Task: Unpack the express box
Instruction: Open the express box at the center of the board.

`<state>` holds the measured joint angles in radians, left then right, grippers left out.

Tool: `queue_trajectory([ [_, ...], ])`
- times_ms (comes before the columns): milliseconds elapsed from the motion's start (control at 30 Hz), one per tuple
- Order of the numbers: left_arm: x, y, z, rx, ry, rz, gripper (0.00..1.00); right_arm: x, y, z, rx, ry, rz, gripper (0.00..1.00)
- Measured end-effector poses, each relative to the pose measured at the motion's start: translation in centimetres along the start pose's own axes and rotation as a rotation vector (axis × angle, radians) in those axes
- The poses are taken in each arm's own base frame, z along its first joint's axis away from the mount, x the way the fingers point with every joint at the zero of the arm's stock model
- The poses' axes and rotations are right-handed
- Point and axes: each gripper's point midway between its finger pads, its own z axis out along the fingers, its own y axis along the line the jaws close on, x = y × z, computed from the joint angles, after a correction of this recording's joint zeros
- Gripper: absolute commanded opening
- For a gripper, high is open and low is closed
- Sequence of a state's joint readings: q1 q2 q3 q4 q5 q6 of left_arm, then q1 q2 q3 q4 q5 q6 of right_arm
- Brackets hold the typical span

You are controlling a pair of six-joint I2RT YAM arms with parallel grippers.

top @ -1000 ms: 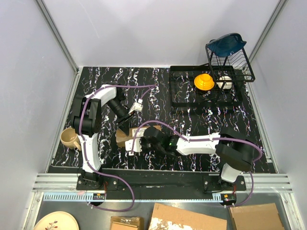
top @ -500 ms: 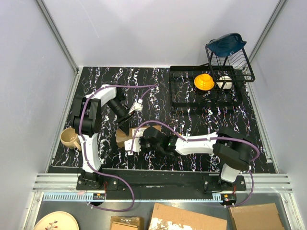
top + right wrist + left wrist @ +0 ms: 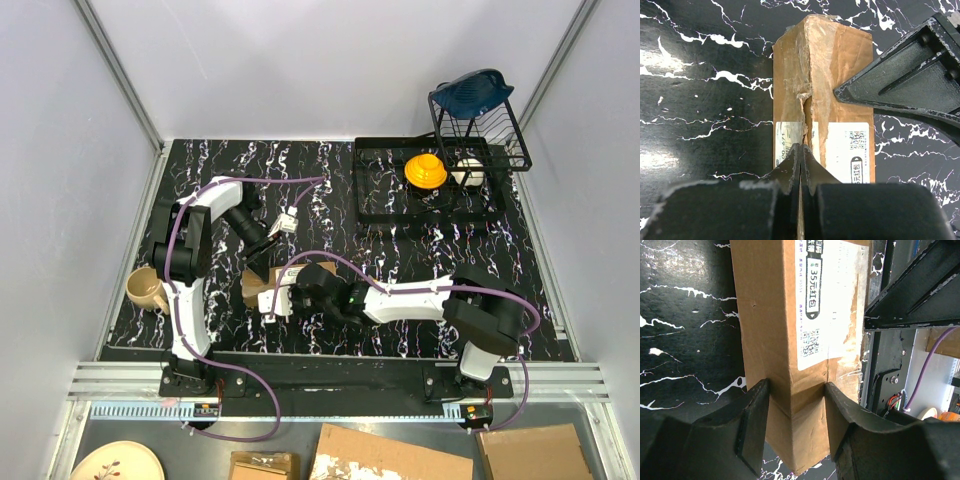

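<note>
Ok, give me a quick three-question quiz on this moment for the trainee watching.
1. True or false: the left pincer clamps the express box from both sides.
2. The right pincer is: A) wide open, B) shut, tips at the box's torn tape seam, C) hidden from every view.
3. Fill in: at the table's left edge stands a tan ____.
Key: 1 true; 2 B; 3 mug.
</note>
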<state>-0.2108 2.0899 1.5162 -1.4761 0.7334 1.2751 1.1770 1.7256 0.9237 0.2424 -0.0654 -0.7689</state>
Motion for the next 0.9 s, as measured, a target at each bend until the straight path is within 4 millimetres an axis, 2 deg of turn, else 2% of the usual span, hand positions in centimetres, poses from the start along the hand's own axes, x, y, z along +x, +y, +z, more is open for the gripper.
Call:
queue_trajectory([
  [900, 0.1, -0.1, 0.0, 0.006, 0.008, -0.018, 0.44, -0.6, 1.8, -0.4, -0.003, -0.011, 0.100, 0.00],
])
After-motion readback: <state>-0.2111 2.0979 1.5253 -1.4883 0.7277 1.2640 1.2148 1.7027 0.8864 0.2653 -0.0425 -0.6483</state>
